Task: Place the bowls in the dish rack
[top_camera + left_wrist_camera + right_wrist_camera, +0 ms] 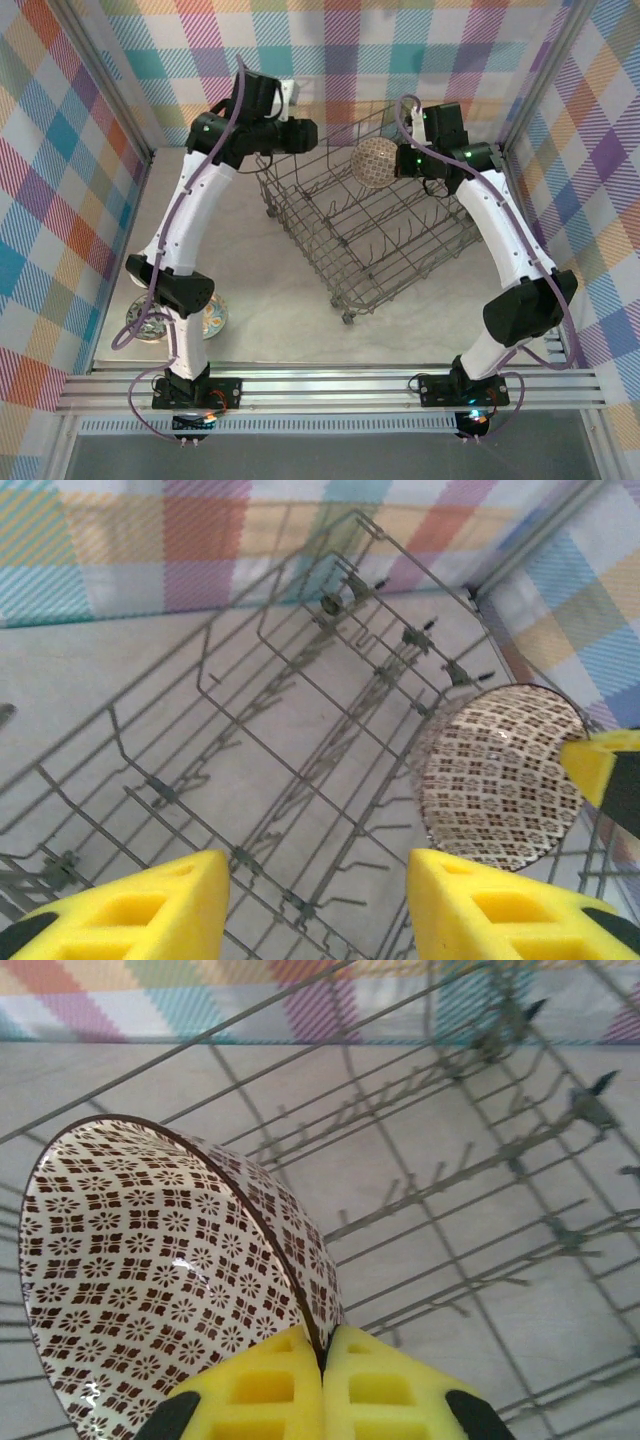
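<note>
While a floral bowl (214, 318) and a second bowl (148, 322), half hidden behind the arm, sit on the desk (260, 300) by the left arm's base, that arm rises from its mount, bends at the elbow and reaches forward to the far left corner of the dish rack (400, 240). The left gripper (315, 905) looks down into the wire basket with its yellow fingers spread apart and nothing between them. Further right, the brown-patterned bowl (150, 1260) is held over the far side of the rack, tipped on edge with its hollow turned toward the left arm; whether it touches the tines I cannot tell. The right gripper (322, 1375) has its fingers pressed together on the bowl's rim, one inside and one outside the wall. The right arm arches up from its mount at the right and curls back inward, wrist tilted down over the rack. To my eye the bowl is stiff glazed ceramic, light enough for one pinch but slick, and likely to chip if knocked against the wires. The rim looks the sensible place to hold it, though hung from one spot it may swivel as it is lowered between the tines.
</note>
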`<action>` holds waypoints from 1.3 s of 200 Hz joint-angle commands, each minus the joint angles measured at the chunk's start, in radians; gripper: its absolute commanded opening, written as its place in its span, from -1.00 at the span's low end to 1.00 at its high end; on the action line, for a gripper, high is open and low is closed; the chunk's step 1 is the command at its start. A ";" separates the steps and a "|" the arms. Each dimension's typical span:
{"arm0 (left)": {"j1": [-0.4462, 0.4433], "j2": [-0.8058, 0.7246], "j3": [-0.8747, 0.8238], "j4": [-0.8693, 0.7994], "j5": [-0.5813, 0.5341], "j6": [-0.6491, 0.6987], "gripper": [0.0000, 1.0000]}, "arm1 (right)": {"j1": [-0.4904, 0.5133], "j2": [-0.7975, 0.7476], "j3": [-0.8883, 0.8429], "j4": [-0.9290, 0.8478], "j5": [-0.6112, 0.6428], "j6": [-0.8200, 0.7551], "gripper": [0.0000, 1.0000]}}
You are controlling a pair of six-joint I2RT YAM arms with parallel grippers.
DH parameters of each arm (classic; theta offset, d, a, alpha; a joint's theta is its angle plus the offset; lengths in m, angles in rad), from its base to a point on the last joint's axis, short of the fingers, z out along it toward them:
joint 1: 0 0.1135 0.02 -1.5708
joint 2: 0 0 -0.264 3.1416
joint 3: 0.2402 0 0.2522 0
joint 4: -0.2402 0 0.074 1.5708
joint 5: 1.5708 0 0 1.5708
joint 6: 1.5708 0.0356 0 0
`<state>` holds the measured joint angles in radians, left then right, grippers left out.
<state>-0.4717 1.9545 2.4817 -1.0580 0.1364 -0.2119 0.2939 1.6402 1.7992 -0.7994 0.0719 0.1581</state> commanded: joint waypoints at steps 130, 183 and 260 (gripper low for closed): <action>0.183 -0.243 -0.531 0.263 0.190 -0.047 0.08 | -0.112 0.012 -0.291 0.740 0.774 -0.665 -1.00; 0.199 -0.218 -0.516 0.265 0.234 -0.029 0.08 | -0.091 -0.025 -0.460 1.050 0.868 -0.874 -1.00; 0.211 -0.218 -0.553 0.297 0.278 -0.014 0.08 | -0.042 -0.010 -0.554 1.197 0.937 -1.010 -1.00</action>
<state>-0.2760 1.7500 1.9556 -0.8017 0.3759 -0.2428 0.2493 1.6562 1.2598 0.2848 0.9539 -0.8257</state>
